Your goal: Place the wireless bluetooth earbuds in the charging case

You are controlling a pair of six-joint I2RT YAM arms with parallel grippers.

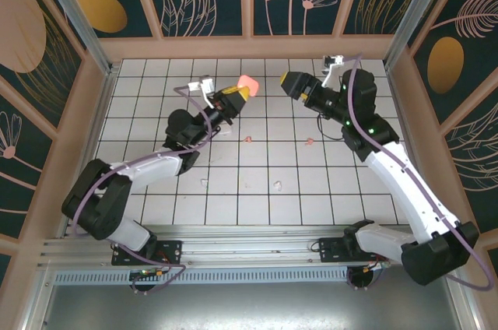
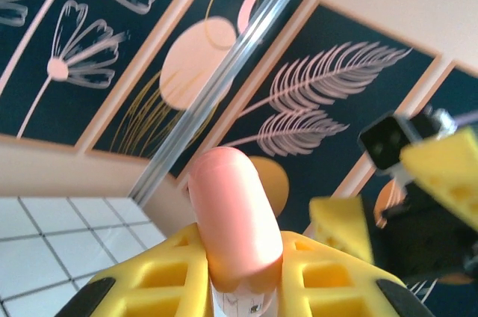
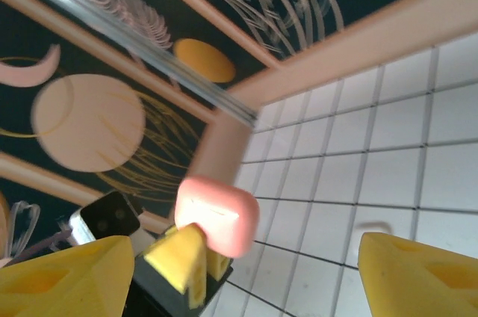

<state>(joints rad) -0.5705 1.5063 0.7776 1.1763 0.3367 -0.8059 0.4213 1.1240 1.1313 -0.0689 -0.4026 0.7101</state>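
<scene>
- Gripping the salmon-pink charging case (image 1: pixel 247 82) between its yellow fingers, the left tool (image 1: pixel 241 90) hovers above the far middle of the white-tiled tabletop (image 1: pixel 148 120), with its arm reaching up from the near left.
- In the left wrist view the charging case (image 2: pixel 235 220) stands up from between the two yellow fingers (image 2: pixel 149 287), and its rounded end points toward the patterned back wall (image 2: pixel 328 85).
- The right tool (image 1: pixel 290 81) hangs just to the right of the case, facing it and apart from it.
- The right wrist view shows that tool's own yellow fingers (image 3: pixel 82 265) spread wide at the bottom corners, with nothing held between them.
- The same view shows the case (image 3: pixel 216 216) clamped in the left tool, and a thin seam line crosses its face.
- The four wireless bluetooth earbuds lie loose on the tabletop, well apart from both tools and from each other.
- The left pink earbud (image 1: pixel 249 140) sits on the tiles nearer the bases than the left tool.
- The right pink earbud (image 1: pixel 310 142) lies level with it, a short way left of the right arm's wrist.
- The left white earbud (image 1: pixel 204 182) and the right white earbud (image 1: pixel 278 185) lie nearer the arm bases, one row of tiles or so closer than the pink pair.
</scene>
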